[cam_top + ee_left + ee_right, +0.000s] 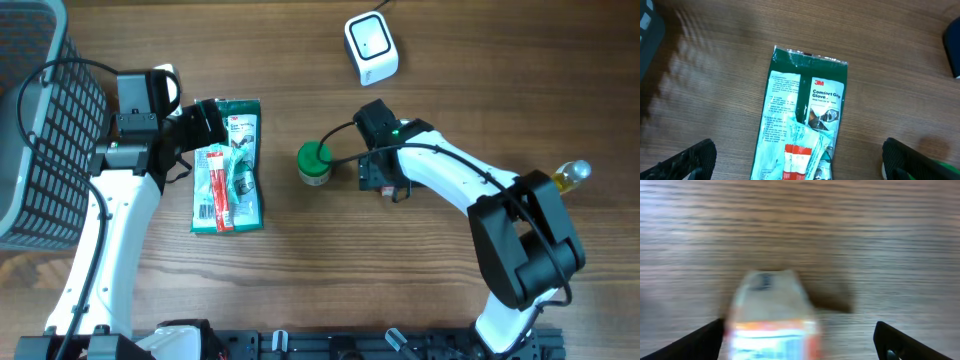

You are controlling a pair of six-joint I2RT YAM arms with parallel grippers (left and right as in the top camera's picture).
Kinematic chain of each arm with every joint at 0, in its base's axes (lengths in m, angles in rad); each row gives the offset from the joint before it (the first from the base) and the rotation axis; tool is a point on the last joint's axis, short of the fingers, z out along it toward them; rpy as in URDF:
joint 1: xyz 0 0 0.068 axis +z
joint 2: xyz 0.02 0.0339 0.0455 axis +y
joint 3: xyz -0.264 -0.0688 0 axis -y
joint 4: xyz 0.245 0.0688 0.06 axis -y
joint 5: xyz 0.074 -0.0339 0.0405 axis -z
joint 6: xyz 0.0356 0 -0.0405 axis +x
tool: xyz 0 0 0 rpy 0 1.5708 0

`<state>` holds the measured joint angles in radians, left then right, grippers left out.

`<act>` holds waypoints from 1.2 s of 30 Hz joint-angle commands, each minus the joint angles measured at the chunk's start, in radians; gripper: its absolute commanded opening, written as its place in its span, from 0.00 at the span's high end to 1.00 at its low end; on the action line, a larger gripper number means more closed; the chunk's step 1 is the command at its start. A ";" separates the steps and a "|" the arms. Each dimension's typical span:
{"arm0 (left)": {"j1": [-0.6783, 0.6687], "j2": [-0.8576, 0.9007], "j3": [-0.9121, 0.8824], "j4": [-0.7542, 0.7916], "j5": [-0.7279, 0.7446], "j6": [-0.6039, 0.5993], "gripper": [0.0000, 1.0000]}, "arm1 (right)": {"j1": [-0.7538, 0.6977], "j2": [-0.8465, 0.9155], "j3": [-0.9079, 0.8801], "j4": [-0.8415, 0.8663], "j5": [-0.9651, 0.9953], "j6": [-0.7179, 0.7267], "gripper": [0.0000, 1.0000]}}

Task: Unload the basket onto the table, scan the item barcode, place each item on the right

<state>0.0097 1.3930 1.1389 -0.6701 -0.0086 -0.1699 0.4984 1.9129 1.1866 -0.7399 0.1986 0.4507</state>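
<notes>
The wooden bench (300,290) is carrying everything, with a wire basket (40,130) sitting at its left edge. The left end effector (800,162) is hovering with its fingers spread wide over a flat green glove packet (810,90), gripping nothing. A narrow red-and-white sachet (213,185) is lying on top of that packet.

The white scanner (371,47) is standing at the far side of the bench, well apart from the packets. A green-lidded jar (314,163) is sitting just beside the right end effector (800,340).

The right end effector's fingers are standing far apart. A small pack (772,315) with an orange band and a printed, barcode-like panel is sitting between them, close to one finger and clear of the other. Blur is hiding whether it is touching that finger.

Judging by its look, this pack is probably light and fairly stiff, possibly card or thin plastic, so it is likely tipping or sliding easily under a nudge. I would be taking it across its two narrow sides, low and centred. That is keeping the printed panel uncovered and free to turn toward the scanner.
</notes>
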 commanded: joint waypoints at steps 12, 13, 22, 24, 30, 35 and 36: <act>0.005 -0.011 0.011 0.003 0.008 0.005 0.00 | 0.001 0.002 -0.004 0.021 -0.140 -0.006 0.01; 0.005 -0.011 0.011 0.003 0.008 0.005 0.00 | 0.001 0.002 -0.004 0.021 -0.140 -0.006 0.01; 0.005 -0.011 0.011 0.003 0.008 0.005 0.00 | -0.003 -0.114 0.063 -0.016 -0.145 -0.050 0.00; 0.005 -0.011 0.011 0.003 0.008 0.005 0.00 | -0.016 -0.210 0.074 -0.042 -0.147 -0.058 0.00; 0.005 -0.011 0.011 0.003 0.008 0.005 0.00 | -0.022 -0.316 0.074 -0.084 -0.143 -0.059 0.01; 0.005 -0.011 0.011 0.003 0.008 0.005 0.00 | -0.022 -0.293 0.052 -0.134 0.011 -0.003 0.96; 0.005 -0.011 0.011 0.003 0.008 0.005 0.00 | -0.022 -0.287 0.047 -0.135 0.020 -0.003 0.96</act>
<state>0.0097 1.3930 1.1389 -0.6704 -0.0086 -0.1696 0.4767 1.5970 1.2510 -0.8665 0.1261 0.4236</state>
